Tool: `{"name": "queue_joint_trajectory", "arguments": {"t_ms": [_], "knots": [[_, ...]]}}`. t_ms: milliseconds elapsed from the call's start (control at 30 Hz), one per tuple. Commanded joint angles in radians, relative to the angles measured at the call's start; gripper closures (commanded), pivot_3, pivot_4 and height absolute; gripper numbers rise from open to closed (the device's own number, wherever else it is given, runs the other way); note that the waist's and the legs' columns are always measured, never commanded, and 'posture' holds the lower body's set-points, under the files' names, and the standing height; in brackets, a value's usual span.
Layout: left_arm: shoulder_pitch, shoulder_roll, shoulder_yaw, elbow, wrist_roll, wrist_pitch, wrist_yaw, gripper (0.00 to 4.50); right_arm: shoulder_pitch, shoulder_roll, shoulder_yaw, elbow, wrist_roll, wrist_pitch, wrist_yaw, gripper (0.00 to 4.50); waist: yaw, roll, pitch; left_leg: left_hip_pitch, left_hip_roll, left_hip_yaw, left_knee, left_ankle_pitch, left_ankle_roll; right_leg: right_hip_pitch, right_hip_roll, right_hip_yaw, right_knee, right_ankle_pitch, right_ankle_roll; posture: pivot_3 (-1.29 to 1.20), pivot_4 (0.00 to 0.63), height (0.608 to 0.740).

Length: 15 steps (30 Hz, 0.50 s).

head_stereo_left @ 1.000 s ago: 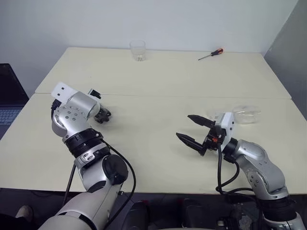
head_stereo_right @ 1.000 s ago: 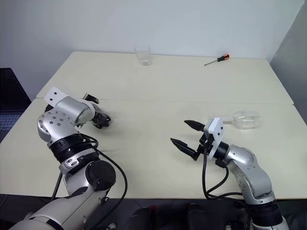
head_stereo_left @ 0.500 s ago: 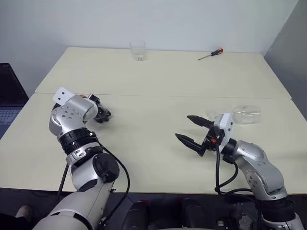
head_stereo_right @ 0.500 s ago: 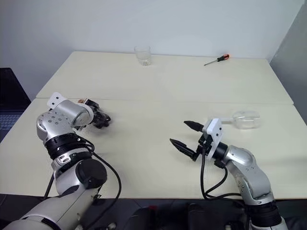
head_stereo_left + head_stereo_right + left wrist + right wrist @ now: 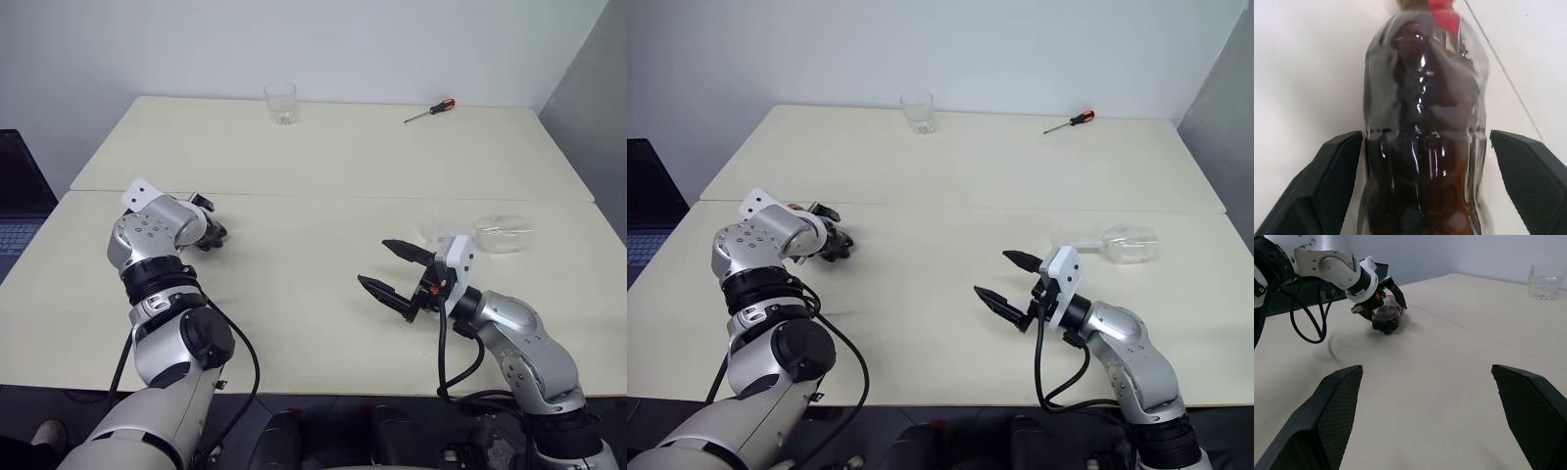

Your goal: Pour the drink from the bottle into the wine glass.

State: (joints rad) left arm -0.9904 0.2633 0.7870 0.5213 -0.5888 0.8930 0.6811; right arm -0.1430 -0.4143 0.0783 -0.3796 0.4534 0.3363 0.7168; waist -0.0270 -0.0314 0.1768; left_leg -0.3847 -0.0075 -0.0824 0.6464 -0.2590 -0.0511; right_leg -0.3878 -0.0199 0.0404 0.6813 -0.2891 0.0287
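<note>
**Left end effector straddles the lying bottle; right end effector waits wide apart**

Nearest the robot, the right end effector (image 5: 394,266) hovers just above the bench (image 5: 313,323), its arm bent at the elbow and reaching in from the right edge. It points roughly level and toward the left, with both black fingers spread wide and nothing between them.

On the left side, the left arm folds sharply upward from the near edge and bends over at the wrist, so that the left end effector (image 5: 1382,297) tips forward and down onto the bottle (image 5: 1386,317). The bottle lies on its side on the bench, close to the seam (image 5: 392,197) where two bench tops meet. In the left wrist view the bottle's clear body, full of the dark drink (image 5: 1420,161), sits between the two fingers; one finger (image 5: 1334,181) touches or nearly touches its side, while the other stands a little off, so the jaws are set about the bottle but not pressed on it from both sides. The red label band (image 5: 1442,12) shows at the neck end, pointing away from the wrist.

Further out on the right, the wine glass (image 5: 495,235) lies on its side beyond the right end effector, well apart from the bottle.

At the far edge stand a short clear tumbler (image 5: 281,103) and, to its right, a red-handled screwdriver (image 5: 431,110).
</note>
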Motion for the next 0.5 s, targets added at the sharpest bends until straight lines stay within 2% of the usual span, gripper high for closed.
{"name": "queue_joint_trajectory", "arguments": {"t_ms": [33,100,200,300,500], "knots": [[-0.033,0.026,-0.02,-0.016,0.004,-0.021,-0.012,1.49,-0.006,0.004,-0.004,-0.043,0.005,-0.014,-0.002,0.0,0.0,0.0,0.0,0.0,0.0,0.0,0.0,0.0,0.0,0.0,0.0,0.0,0.0,0.0,0.0,0.0,0.15,0.74],[-0.034,0.028,-0.02,-0.016,0.003,-0.022,-0.012,1.97,-0.008,0.005,-0.003,-0.04,0.005,-0.015,-0.002,0.0,0.0,0.0,0.0,0.0,0.0,0.0,0.0,0.0,0.0,0.0,0.0,0.0,0.0,0.0,0.0,0.0,0.15,0.74],[-0.033,0.028,-0.021,-0.018,0.003,-0.022,-0.011,2.45,-0.013,0.006,-0.002,-0.035,0.003,-0.017,-0.001,0.0,0.0,0.0,0.0,0.0,0.0,0.0,0.0,0.0,0.0,0.0,0.0,0.0,0.0,0.0,0.0,0.0,0.15,0.74],[-0.029,0.027,-0.03,-0.039,0.003,-0.017,-0.015,2.56,-0.018,0.007,-0.001,-0.031,0.002,-0.019,0.0,0.0,0.0,0.0,0.0,0.0,0.0,0.0,0.0,0.0,0.0,0.0,0.0,0.0,0.0,0.0,0.0,0.0,0.15,0.74],[-0.003,0.055,-0.16,-0.164,0.038,0.02,-0.127,2.58,-0.029,0.009,-0.004,-0.021,0.001,-0.02,0.001,0.0,0.0,-0.001,0.001,-0.002,0.0,0.0,0.0,0.0,0.0,-0.001,0.0,0.0,0.0,0.0,0.0,0.0,0.15,0.74]]}}
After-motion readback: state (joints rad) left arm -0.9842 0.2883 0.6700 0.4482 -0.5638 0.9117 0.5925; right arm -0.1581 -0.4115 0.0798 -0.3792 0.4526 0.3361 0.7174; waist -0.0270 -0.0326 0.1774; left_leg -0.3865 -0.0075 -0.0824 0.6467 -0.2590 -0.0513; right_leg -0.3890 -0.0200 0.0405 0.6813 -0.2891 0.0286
